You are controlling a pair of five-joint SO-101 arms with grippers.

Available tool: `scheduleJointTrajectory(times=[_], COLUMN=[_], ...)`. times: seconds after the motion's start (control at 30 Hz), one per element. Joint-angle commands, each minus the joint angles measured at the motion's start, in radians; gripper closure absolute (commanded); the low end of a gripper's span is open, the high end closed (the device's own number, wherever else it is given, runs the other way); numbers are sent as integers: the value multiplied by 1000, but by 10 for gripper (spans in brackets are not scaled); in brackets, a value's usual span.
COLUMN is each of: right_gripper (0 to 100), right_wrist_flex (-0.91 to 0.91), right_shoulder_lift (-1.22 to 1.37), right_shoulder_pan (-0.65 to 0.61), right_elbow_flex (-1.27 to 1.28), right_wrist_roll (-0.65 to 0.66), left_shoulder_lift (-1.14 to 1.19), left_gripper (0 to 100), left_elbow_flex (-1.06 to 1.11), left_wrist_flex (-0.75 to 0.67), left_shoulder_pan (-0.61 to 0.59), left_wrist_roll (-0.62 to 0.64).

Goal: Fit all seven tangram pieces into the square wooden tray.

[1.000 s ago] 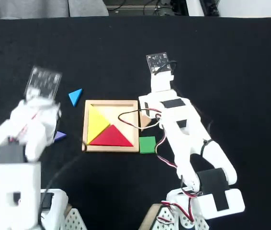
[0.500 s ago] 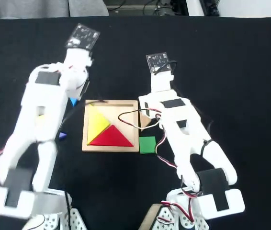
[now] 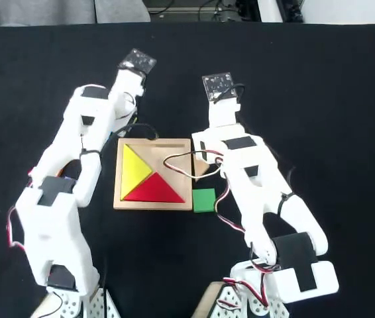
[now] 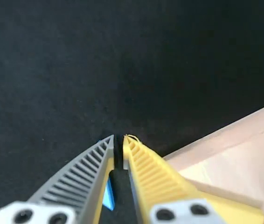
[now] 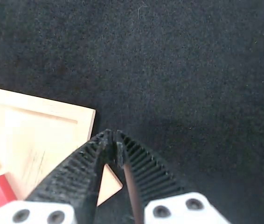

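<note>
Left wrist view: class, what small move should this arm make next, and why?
Probably open the left end effector and draw back over the blue piece: it is shut, and that piece lies behind its tips, outside the tray.

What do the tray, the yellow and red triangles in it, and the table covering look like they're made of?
Tray: pale unfinished wood, faint grain and scuff marks on its floor. Yellow triangle and red triangle: flat, evenly coloured, matte; painted wood or plastic, cannot tell which. Table covering: black cloth, probably felt, with a fuzzy, fibrous surface.
</note>
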Motion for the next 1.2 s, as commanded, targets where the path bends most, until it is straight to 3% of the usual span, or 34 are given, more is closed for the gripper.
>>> scheduleJointTrajectory(times=[0.0, 0.43, 0.73, 0.93, 1.17], right_gripper=[986, 986, 986, 986, 986], right_wrist_flex=[-18, -18, -18, -18, -18], right_shoulder_lift=[-5, -5, -5, -5, -5], right_shoulder_pan=[9, -55, -55, -55, -55], right_elbow_flex=[-12, 7, 7, 7, 7], right_wrist_roll=[12, 109, 109, 110, 110], left_shoulder_lift=[23, 35, -38, -40, -40], left_gripper=[954, 954, 954, 954, 954], left_elbow_flex=[-53, -36, 13, 88, 85], left_wrist_flex=[-21, -101, -97, -100, -114], left_shoulder_pan=[-30, -90, -31, 10, -68], left_wrist_roll=[-18, -20, -18, -140, -169])
